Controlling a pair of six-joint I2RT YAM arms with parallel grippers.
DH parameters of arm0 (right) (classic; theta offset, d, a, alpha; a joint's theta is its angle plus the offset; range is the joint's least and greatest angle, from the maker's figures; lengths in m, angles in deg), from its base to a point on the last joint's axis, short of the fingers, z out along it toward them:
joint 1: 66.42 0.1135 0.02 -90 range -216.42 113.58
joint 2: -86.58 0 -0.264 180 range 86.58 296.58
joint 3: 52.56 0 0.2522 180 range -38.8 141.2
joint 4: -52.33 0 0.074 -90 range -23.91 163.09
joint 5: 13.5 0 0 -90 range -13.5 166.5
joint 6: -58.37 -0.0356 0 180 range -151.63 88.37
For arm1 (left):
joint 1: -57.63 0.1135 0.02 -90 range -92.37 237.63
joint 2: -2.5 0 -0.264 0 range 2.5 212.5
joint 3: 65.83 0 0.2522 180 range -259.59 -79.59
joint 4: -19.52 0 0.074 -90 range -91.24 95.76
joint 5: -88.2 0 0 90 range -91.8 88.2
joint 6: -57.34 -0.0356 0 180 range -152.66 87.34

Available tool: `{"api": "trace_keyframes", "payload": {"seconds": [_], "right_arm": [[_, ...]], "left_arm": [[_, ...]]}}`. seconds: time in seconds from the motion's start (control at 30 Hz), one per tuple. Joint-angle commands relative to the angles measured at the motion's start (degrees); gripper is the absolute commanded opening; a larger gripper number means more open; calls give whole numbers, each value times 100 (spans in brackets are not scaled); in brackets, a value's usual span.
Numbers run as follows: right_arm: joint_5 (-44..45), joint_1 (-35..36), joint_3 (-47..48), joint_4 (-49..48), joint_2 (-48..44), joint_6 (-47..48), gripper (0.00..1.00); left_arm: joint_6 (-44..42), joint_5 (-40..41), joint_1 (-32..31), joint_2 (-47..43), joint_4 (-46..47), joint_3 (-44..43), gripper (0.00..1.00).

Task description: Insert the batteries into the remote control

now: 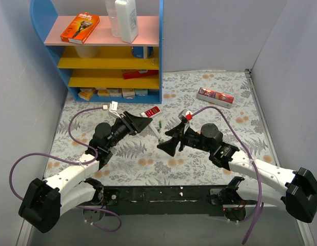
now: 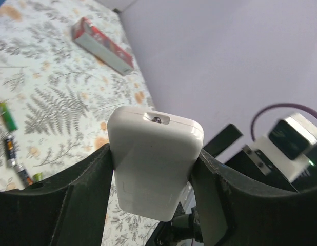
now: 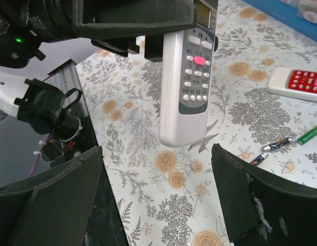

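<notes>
My left gripper (image 2: 153, 154) is shut on the white-grey remote control (image 2: 154, 160) and holds it above the table, its plain back toward the left wrist camera. In the right wrist view the remote control (image 3: 186, 87) hangs with its buttons facing me, gripped at its upper part by the left gripper (image 3: 148, 23). My right gripper (image 3: 158, 195) is open just below its free end, touching nothing. Batteries (image 3: 310, 134) lie loose on the floral cloth, two green ones and two darker ones (image 3: 276, 145). From above, the left gripper (image 1: 143, 124) and the right gripper (image 1: 165, 139) face each other.
A red remote (image 1: 152, 111) lies just beyond the grippers. A red and white box (image 1: 215, 96) sits at the back right. A blue shelf unit (image 1: 104, 51) with boxes and a bottle stands at the back left. Grey walls bound the cloth on both sides.
</notes>
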State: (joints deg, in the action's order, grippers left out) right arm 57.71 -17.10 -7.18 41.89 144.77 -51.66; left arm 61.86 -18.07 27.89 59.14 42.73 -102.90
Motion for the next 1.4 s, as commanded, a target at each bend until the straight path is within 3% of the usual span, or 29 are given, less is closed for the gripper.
{"api": "trace_keyframes", "payload": {"seconds": [0.0, 0.23, 0.73, 0.83, 0.93, 0.97, 1.0, 1.03, 1.13, 1.17, 1.27, 1.3, 1.37], "right_arm": [[1437, 349, -33, -312, -37, 447, 93], [2449, 886, 213, -532, 481, 825, 90], [3829, 1686, 1127, -840, 2125, 1265, 67], [3953, 1765, 1198, -805, 2222, 1265, 60], [3935, 1783, 1206, -726, 2205, 1186, 45], [3979, 1783, 1224, -665, 2188, 1142, 32], [3997, 1783, 1233, -595, 2135, 1029, 27], [4005, 1783, 1216, -550, 2091, 984, 21], [3804, 1783, 1154, -506, 1924, 826, 6], [3647, 1783, 1154, -489, 1845, 817, 5], [3409, 1783, 1180, -322, 1713, 773, 1], [3347, 1774, 1180, -278, 1600, 755, 1], [3180, 1765, 1171, -147, 1398, 720, 1]], "left_arm": [[48, 940, -32, -136, -1683, -411, 0], [374, 1232, -41, -110, -2150, -587, 0], [348, 1188, -41, -153, -2256, -569, 0], [287, 1214, -41, -250, -2317, -561, 0], [251, 1197, -41, -355, -2370, -534, 0], [234, 1179, -41, -373, -2361, -508, 0], [216, 1179, -41, -408, -2361, -490, 1], [207, 1170, -32, -434, -2361, -473, 3], [155, 1144, -32, -566, -2370, -411, 27], [111, 1135, -41, -645, -2361, -402, 46], [5, 1039, -41, -829, -2265, -341, 68], [-73, 1038, -41, -882, -2264, -289, 81], [-179, 978, -32, -1032, -2177, -244, 89]]}}
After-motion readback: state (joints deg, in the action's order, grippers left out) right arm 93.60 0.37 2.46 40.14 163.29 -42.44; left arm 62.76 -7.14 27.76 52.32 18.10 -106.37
